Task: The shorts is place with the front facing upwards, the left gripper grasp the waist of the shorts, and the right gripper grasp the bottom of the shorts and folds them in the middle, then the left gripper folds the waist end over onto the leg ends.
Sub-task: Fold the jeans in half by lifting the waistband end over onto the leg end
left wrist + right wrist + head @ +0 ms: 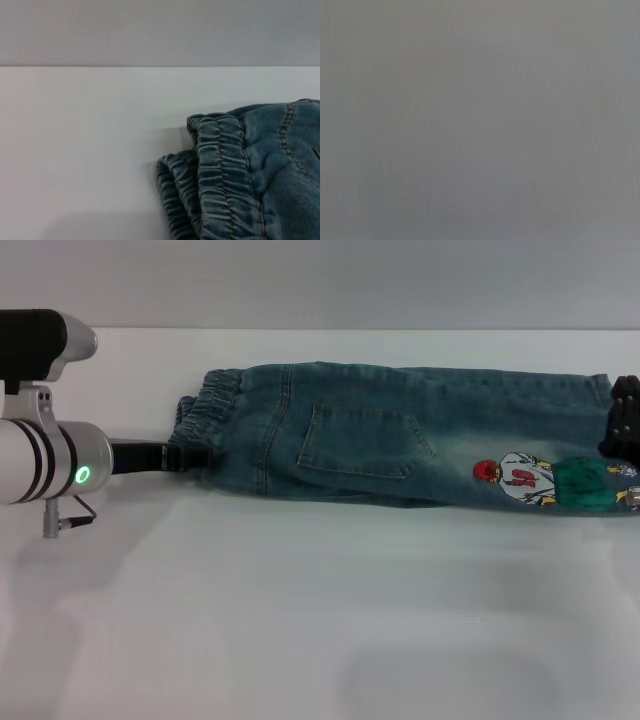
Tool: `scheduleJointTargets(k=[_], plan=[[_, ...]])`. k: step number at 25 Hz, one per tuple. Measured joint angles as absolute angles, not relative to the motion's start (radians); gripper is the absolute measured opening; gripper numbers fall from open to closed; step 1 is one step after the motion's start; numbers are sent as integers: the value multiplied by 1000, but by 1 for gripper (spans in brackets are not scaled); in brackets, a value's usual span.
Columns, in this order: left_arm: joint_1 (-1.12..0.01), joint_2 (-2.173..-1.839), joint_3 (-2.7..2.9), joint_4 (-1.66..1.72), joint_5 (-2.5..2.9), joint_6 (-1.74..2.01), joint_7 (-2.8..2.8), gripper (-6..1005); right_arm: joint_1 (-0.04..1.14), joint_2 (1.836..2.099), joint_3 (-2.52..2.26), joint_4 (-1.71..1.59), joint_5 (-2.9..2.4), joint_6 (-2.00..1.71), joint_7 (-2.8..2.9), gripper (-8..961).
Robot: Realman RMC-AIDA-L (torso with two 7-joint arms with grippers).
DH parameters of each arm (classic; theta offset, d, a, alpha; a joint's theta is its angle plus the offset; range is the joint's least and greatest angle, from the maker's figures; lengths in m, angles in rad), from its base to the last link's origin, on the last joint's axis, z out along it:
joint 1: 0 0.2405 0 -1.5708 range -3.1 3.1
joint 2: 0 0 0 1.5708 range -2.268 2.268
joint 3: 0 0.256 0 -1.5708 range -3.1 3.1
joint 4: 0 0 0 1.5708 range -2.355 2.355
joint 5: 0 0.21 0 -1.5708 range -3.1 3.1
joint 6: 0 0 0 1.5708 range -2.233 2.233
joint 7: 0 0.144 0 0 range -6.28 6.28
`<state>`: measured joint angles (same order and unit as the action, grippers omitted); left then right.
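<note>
The blue denim shorts (400, 435) lie folded lengthwise on the white table (320, 620), with the patch pocket (360, 445) on top. The ruffled waist (205, 410) points left, and the leg ends (605, 440) with the cartoon print (540, 480) point right. My left gripper (188, 455) reaches in flat from the left and is open at the near corner of the waist (220, 170). My right gripper (625, 420) shows only as a black claw at the right edge, against the bottom of the shorts. The right wrist view is plain grey.
Bare white table surface spreads in front of the shorts and to their left. A grey wall (320, 280) rises behind the table's far edge. My left arm's silver body (50, 460) with its green light hangs over the table's left side.
</note>
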<state>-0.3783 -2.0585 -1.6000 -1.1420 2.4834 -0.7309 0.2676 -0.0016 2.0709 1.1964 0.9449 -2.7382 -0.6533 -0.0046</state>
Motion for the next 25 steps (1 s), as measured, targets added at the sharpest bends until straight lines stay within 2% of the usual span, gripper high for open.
scheduleJointTargets(k=[7, 25], plan=[[-380, -2059, -1600, -1135, 2483, -729, 265, 805, -2, 2071, 1197, 946, -2738, -653, -5, 0], [-415, -2060, -1595, -1089, 2472, -735, 272, 770, -1, 2071, 1197, 948, -2738, -652, -5, 0]])
